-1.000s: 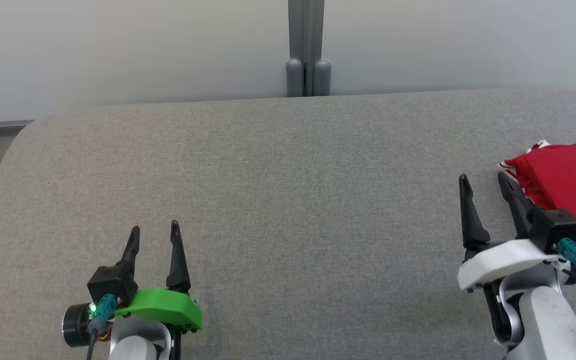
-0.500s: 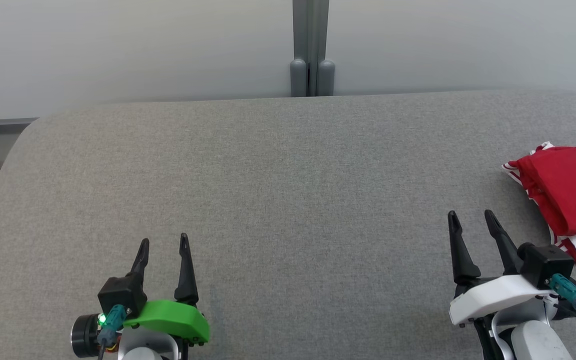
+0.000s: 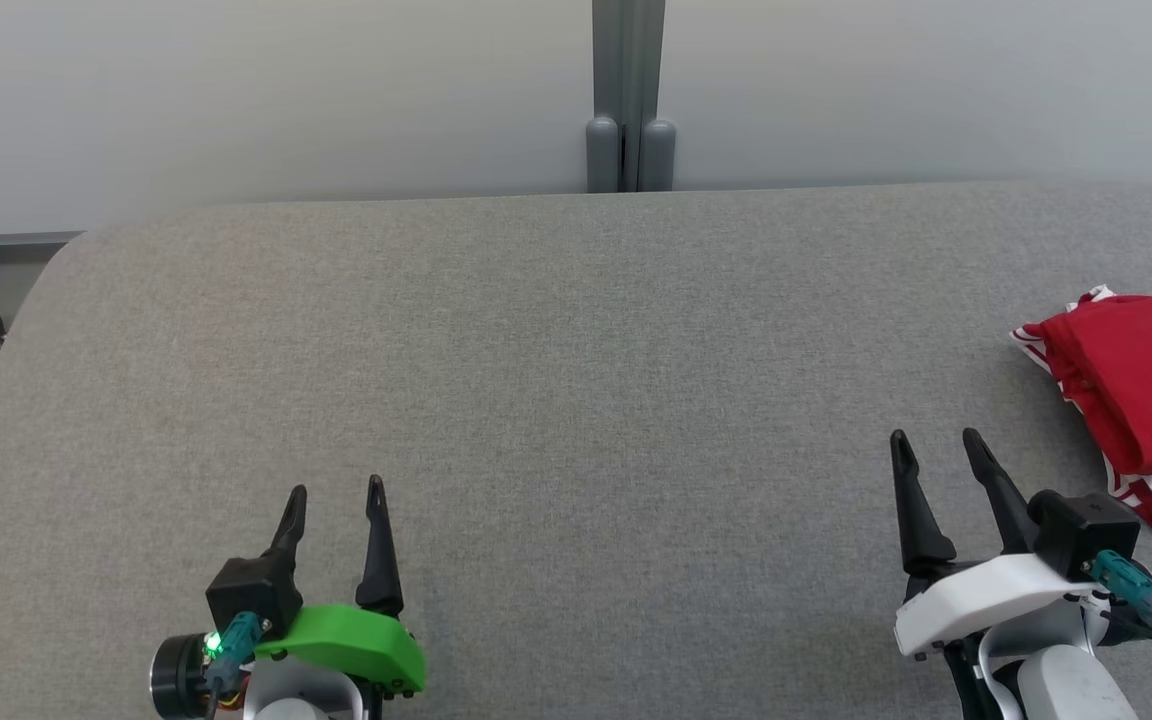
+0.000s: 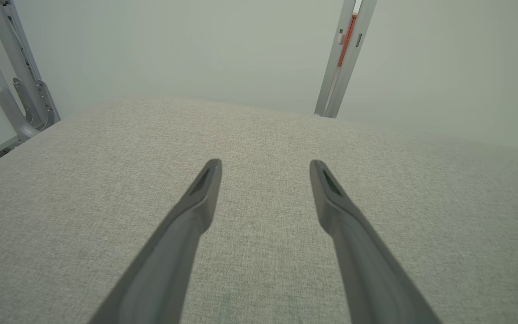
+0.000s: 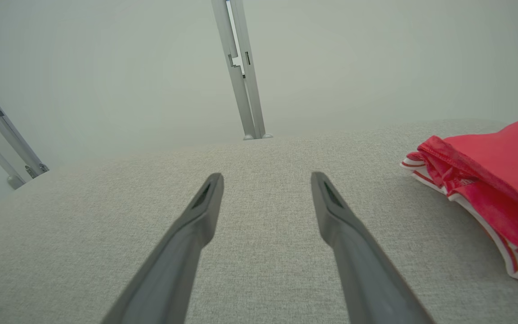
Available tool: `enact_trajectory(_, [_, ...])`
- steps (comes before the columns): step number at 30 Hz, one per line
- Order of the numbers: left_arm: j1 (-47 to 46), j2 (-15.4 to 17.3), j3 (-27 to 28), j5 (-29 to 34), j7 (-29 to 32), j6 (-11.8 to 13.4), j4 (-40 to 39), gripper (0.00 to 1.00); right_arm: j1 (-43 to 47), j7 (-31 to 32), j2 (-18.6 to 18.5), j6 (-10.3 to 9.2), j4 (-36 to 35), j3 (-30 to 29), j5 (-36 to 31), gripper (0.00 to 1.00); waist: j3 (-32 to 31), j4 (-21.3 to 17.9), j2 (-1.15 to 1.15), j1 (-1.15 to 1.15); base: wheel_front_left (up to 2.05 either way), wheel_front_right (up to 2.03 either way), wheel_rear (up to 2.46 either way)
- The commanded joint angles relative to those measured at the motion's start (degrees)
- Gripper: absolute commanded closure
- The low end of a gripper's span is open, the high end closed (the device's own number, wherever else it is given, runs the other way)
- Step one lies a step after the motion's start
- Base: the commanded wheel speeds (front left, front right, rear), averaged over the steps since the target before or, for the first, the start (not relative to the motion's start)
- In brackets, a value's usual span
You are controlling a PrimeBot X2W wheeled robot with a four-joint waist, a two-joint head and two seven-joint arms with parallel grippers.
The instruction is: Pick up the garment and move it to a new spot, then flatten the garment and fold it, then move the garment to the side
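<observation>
Garment [image 3: 1141, 385]: red cloth with a white layer and red-striped trim showing at its near edge, lying in a compact stack that looks folded.
Place: far right of the grey padded table [image 3: 576, 340], partly cut off by the head view's edge.
Right gripper [image 3: 934, 437]: mine, jaws spread wide and empty, low over bare table just beside the garment's left edge, not touching it.
Left gripper [image 3: 335, 487]: also wide and empty, well apart from the garment, over the near left of the table.
Handling: light and limp, I judge. The layers will slide on each other and sag from any single pinch, and the cloth-covered table may drag at them.
Hold: pinch through all layers at the rolled red edge nearest my right gripper, or take two corners with both grippers so the stack keeps its shape.
Stage: by my reading, folded and set to the side.
</observation>
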Motion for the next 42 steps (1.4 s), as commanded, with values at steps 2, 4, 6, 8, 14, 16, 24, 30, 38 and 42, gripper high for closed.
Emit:
enact_trajectory(2, [-0.5, 0.1, -0.3, -0.5, 0.0, -0.2, 0.3, 0.0, 0.7, 0.0, -0.1, -0.06, -0.1, 0.1, 0.3, 0.0, 0.1, 0.0, 0.0, 0.0, 0.0, 0.0, 0.0])
enact_trajectory(4, [-0.7, 0.1, -0.5, -0.8, 0.0, -0.3, 0.1, 0.0, 0.8, 0.1, -0.1, -0.06, -0.4, 0.1, 0.2, 0.0, 0.1, 0.1, 0.0, 0.0, 0.0, 0.0, 0.0])
enact_trajectory(6, [0.1, 0.0, -0.5, -0.4, 0.0, -0.3, 0.3, 1.0, 0.0, 0.1, 0.0, 0.0, 0.0, 0.1, 0.1, 1.0, 0.2, 0.1, 0.0, 0.0, 0.0, 0.0, 0.0])
enact_trajectory(8, [0.7, -0.1, -0.5, -0.5, 0.1, -0.3, 1.3, 1.0, 0.3, 0.1, 0.2, 0.0, 1.1, 0.1, 0.2, 1.0, 0.2, 0.1, 0.0, 0.0, 0.0, 0.0, 0.0])
enact_trajectory(14, [0.6, 0.0, 1.2, -6.6, 1.9, -1.4, 0.7, 1.0, -0.1, 1.8, 0.2, 0.0, 1.2, -0.7, 6.8, 1.0, 0.1, -0.1, 0.0, 0.0, 0.0, 0.0, 0.0])
enact_trajectory(16, [0.6, 0.0, 1.7, -8.5, 2.4, -1.7, 0.4, 1.0, -0.2, 2.3, 0.2, 0.0, 1.2, -0.8, 8.9, 1.0, 0.1, -0.2, 0.0, 0.0, 0.0, 0.0, 0.0])
enact_trajectory(24, [0.5, 0.0, 3.7, -15.8, 4.6, -3.0, -0.5, 1.0, -0.4, 4.0, 0.1, -0.01, 0.9, -1.3, 16.8, 1.0, 0.1, -0.4, 0.0, 0.0, 0.0, 0.0, 0.0])
enact_trajectory(30, [0.5, 0.0, 5.0, -20.8, 6.0, -3.9, -1.1, 1.0, -0.6, 5.2, 0.1, -0.01, 0.8, -1.7, 22.3, 1.0, 0.1, -0.6, 0.0, 0.0, 0.0, 0.0, 0.0])
enact_trajectory(38, [0.4, 0.0, 6.7, -27.0, 7.9, -5.0, -1.9, 1.0, -0.9, 6.7, 0.1, -0.01, 0.7, -2.3, 29.1, 1.0, 0.0, -0.8, 0.0, 0.0, 0.0, 0.0, 0.0])
enact_trajectory(42, [0.4, 0.0, 7.5, -30.0, 8.8, -5.6, -2.3, 1.0, -1.0, 7.5, 0.1, -0.01, 0.7, -2.5, 32.4, 1.0, 0.0, -0.9, 0.0, 0.0, 0.0, 0.0, 0.0])
